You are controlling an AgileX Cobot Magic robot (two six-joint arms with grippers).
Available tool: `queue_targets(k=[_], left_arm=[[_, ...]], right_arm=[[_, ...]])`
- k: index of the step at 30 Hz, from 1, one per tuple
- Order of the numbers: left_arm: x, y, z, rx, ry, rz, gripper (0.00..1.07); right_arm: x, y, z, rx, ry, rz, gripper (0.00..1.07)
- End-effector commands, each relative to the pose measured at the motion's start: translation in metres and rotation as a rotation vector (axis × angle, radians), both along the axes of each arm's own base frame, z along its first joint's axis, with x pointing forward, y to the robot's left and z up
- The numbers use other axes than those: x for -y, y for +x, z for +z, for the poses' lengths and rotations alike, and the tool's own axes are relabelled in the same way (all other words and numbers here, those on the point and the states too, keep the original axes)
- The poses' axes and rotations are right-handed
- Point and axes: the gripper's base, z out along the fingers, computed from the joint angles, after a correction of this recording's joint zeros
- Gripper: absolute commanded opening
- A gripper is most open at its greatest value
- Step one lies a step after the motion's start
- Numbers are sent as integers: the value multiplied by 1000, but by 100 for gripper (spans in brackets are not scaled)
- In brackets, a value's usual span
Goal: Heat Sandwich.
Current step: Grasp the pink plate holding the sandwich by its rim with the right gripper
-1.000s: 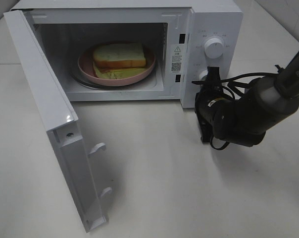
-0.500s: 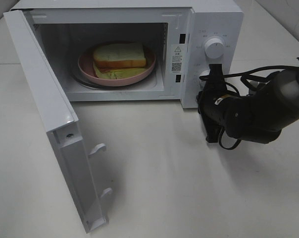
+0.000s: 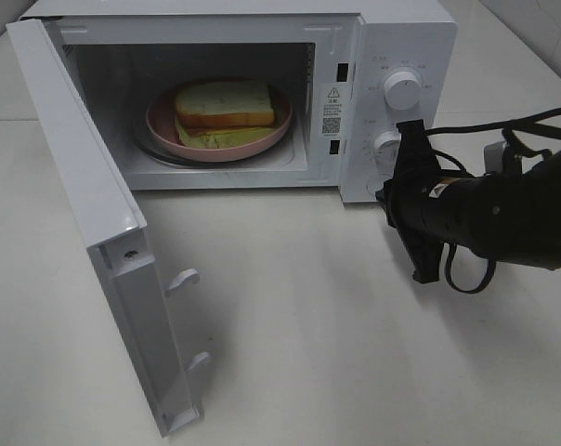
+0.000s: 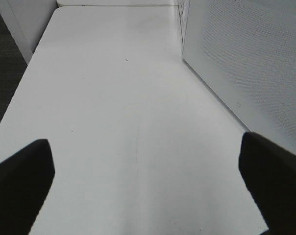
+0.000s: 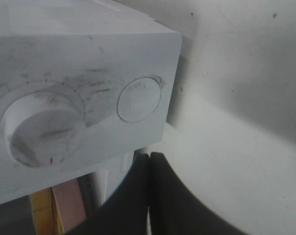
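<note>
The white microwave stands open, its door swung out to the left. Inside, the sandwich, pale bread over a yellowish-green layer, lies on a salmon-pink plate. My right gripper is shut and empty, just in front of the control panel below the lower knob. The right wrist view shows its closed fingers under a knob and a round button. My left gripper is open and empty over bare table, and is out of the exterior view.
The upper knob sits above the lower one. The open door reaches far toward the table's front left. In the left wrist view a white dotted microwave face stands beside the left gripper. Black cables trail from the right arm.
My right arm has swung to the right and lower and has rotated. Its gripper stays shut by the control panel. The door, plate and sandwich have not moved.
</note>
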Motion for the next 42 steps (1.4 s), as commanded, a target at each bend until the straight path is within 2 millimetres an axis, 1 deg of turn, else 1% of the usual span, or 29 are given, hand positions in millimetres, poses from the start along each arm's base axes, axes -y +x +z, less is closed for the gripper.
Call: queue_targets(k=[1,2,3,6,7,9,10,11,15,20,24,25,26,28,29,30,33,34,35,37,38,39,40,42], left_arm=[[1,-4,0,34,-8,2,98],[1,-4,0,34,-8,2,98],[1,-4,0,34,-8,2,98],[1,-4,0,34,-8,2,98],[1,-4,0,34,-8,2,98],[1,-4,0,34,-8,2,98],[1,-4,0,34,-8,2,98],[1,-4,0,34,-8,2,98],[1,-4,0,34,-8,2,98],[1,-4,0,34,-8,2,98],[1,-4,0,34,-8,2,98],[1,-4,0,34,-8,2,98],[1,-4,0,34,-8,2,98],[1,-4,0,34,-8,2,98],[1,-4,0,34,-8,2,98],[1,-4,0,34,-8,2,98],[1,-4,0,34,-8,2,98],[1,-4,0,34,-8,2,98],[1,-4,0,34,-8,2,98],[1,-4,0,34,-8,2,98],[1,-4,0,34,-8,2,98],[1,-4,0,34,-8,2,98],[1,-4,0,34,-8,2,98],[1,-4,0,34,-8,2,98]], right_arm=[[2,-8,12,-8,-40,65,1],[2,-8,12,-8,-40,65,1],[3,-14,17,-22,-65,102,1],[2,-18,22,-42,-86,140,1],[2,-21,29,-50,-110,182,2],[2,-24,33,-56,-146,231,2],[2,-28,40,-49,-193,291,3],[2,-28,40,-49,-193,291,3],[1,-37,50,-53,-310,448,3],[1,-42,53,-72,-344,512,3],[0,-48,57,-91,-406,623,4],[-2,-48,60,-96,-444,688,4],[-2,-48,60,-96,-444,688,4],[-4,-48,65,-108,-489,768,4],[-7,-47,71,-125,-534,847,4],[-7,-47,71,-125,-534,847,4],[-9,-46,79,-165,-606,966,5],[-9,-47,82,-197,-650,1043,6],[-9,-47,82,-197,-650,1043,6],[-9,-48,86,-217,-697,1113,6],[-8,-49,89,-238,-745,1198,7],[-8,-50,91,-244,-766,1233,7],[-8,-50,91,-244,-766,1233,7],[-6,-51,93,-257,-817,1320,8]])
